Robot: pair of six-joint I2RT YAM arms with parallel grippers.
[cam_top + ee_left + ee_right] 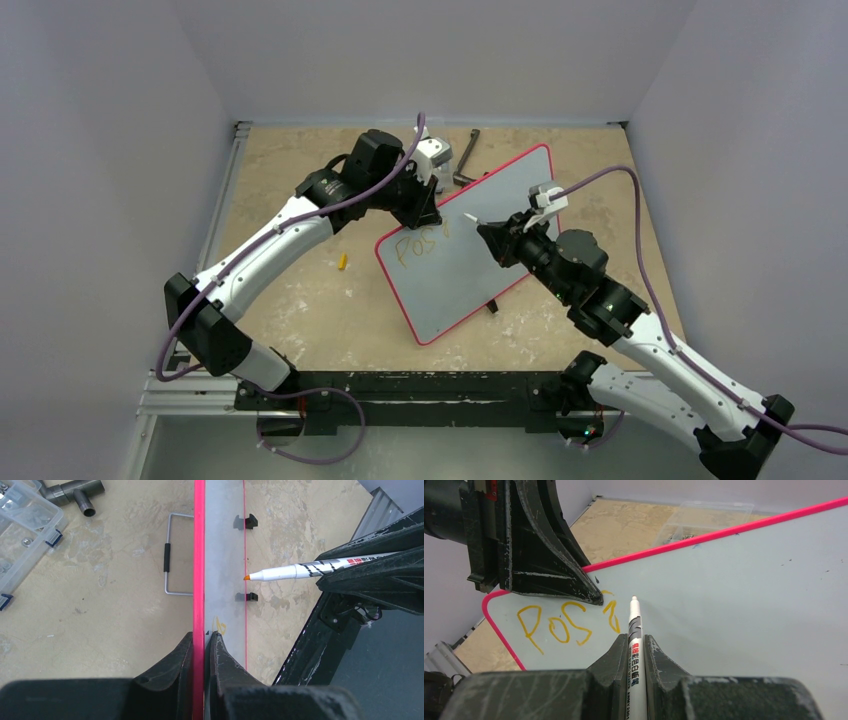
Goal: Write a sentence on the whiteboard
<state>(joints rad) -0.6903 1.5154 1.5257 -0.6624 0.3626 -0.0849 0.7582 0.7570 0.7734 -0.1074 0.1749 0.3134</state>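
The whiteboard (480,275) stands tilted on the table, red-pink framed, with a black foot (491,306) on its lower edge. My left gripper (430,213) is shut on its upper-left frame edge; in the left wrist view the fingertips (216,639) pinch the pink frame (199,555). My right gripper (492,233) is shut on a white marker (634,625). The orange tip (247,577) hovers just off the board. The sentence (559,625) reads "Pos" plus a partial stroke (611,617) in orange-yellow, left of the tip.
A yellow cap (342,262) lies on the table left of the board. Behind the board sit a clear plastic box (20,525), a grey pipe fitting (75,492) and a wire handle with a black grip (169,562). Walls enclose three sides.
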